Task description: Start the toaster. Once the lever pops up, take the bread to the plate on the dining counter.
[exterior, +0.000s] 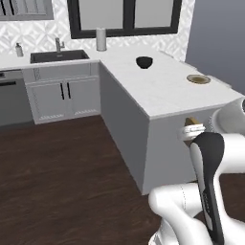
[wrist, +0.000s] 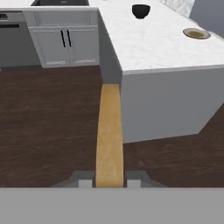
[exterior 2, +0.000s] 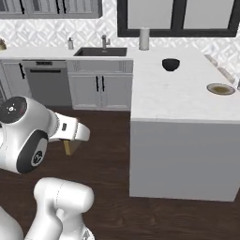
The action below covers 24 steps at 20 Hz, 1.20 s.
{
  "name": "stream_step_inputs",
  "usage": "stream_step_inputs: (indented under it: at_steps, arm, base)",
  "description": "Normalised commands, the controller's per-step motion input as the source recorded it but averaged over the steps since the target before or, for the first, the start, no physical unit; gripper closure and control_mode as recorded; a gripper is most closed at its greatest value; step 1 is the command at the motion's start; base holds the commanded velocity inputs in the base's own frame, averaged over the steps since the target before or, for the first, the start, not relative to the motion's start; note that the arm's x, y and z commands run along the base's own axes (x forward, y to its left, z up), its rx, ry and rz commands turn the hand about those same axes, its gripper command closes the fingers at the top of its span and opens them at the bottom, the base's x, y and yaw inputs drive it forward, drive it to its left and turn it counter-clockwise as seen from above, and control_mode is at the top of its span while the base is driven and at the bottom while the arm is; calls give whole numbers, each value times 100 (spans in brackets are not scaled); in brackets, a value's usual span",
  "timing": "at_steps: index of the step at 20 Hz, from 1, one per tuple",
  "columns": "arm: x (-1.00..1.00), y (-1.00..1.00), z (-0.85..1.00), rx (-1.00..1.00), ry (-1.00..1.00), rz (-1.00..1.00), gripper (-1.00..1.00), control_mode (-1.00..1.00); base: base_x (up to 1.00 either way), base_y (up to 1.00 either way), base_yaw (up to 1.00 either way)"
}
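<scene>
The gripper [wrist: 109,183] is clenched on the bread [wrist: 109,135]. In the hand view the slice shows edge-on as a tall tan strip rising between the two finger tips, held above the dark wood floor [wrist: 48,127] short of the near end of the dining counter [wrist: 162,48]. The right base view gives only a small tan corner of the bread [exterior 2: 70,147] under the white hand, well left of the counter's grey side. In the left base view a sliver of it [exterior: 191,121] peeks beside the arm, against the counter's near end. The plate [exterior: 198,79] lies near the counter's right edge, with a small dark bowl [exterior: 144,62] farther back on the marble top. The base views also show the sink [exterior 2: 100,51] on the far wall counter.
</scene>
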Motion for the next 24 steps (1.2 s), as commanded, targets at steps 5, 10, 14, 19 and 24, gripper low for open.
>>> stream_step_inputs:
  at_steps: [5,10,14,19,24]
  arm:
    - [0,0,0,0,0,0,100,100]
    - [0,0,0,0,0,0,100,100]
    - [0,0,0,0,0,0,100,100]
    - [0,0,0,0,0,0,100,100]
    - [0,0,0,0,0,0,100,100]
  base:
    - [16,-100,11]
    - [7,-100,13]
    - [8,-100,15]
    - [9,-100,18]
    - [16,-100,20]
